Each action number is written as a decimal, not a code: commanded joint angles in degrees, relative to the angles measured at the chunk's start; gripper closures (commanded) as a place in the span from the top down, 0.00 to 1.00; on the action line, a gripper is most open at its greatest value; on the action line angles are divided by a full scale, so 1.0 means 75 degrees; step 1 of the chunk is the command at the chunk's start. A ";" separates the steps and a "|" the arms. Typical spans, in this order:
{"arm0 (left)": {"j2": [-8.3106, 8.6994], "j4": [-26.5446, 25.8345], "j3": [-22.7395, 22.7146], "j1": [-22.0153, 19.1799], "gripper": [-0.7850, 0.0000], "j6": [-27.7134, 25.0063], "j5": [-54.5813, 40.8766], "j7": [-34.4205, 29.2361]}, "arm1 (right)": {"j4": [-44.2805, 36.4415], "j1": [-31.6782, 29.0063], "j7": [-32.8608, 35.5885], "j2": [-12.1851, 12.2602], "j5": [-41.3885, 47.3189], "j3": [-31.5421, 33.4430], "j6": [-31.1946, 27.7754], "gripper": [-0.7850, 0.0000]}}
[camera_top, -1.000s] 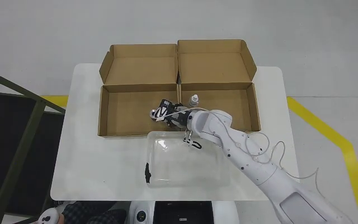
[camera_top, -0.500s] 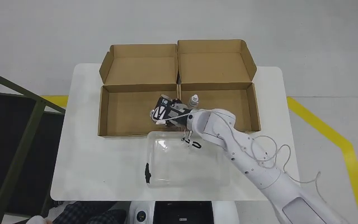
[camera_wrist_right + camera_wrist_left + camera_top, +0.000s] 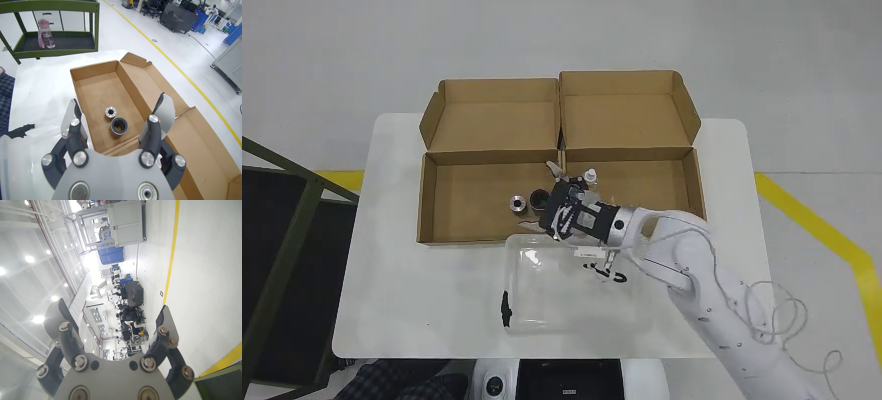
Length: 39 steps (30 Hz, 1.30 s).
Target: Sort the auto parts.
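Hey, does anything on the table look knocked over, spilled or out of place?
Nothing looks spilled or damaged. The metal sleeve and black ring stand upright side by side in the left box. One black piece lies at the edge of the clear tray, in neither box.

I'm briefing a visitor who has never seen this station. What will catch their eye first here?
Probably the two metal parts, a silver sleeve and a black ring, standing close together in the cardboard box. Just above that box hangs the right gripper, open and empty. A clear plastic tray lies beside the box, nearer the robot.
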 commanded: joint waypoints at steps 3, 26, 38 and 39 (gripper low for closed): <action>0.0000 0.0000 0.0000 0.0000 1.00 0.0000 0.0000 0.0000 | -0.0425 -0.0723 -0.0348 0.0167 -0.0099 0.0788 -0.0182 0.94; 0.0000 0.0000 0.0000 0.0000 1.00 0.0000 0.0000 0.0000 | -0.1041 -0.4476 -0.3594 0.0695 -0.0447 0.4958 -0.0289 1.00; 0.0000 0.0000 0.0000 0.0000 1.00 0.0000 0.0000 0.0000 | -0.0855 -0.6055 -0.5137 0.0736 -0.0742 0.6187 -0.0025 1.00; 0.0000 0.0000 0.0000 0.0000 1.00 0.0000 0.0000 0.0000 | -0.0818 -0.6129 -0.5227 0.0736 -0.0768 0.6217 -0.0004 1.00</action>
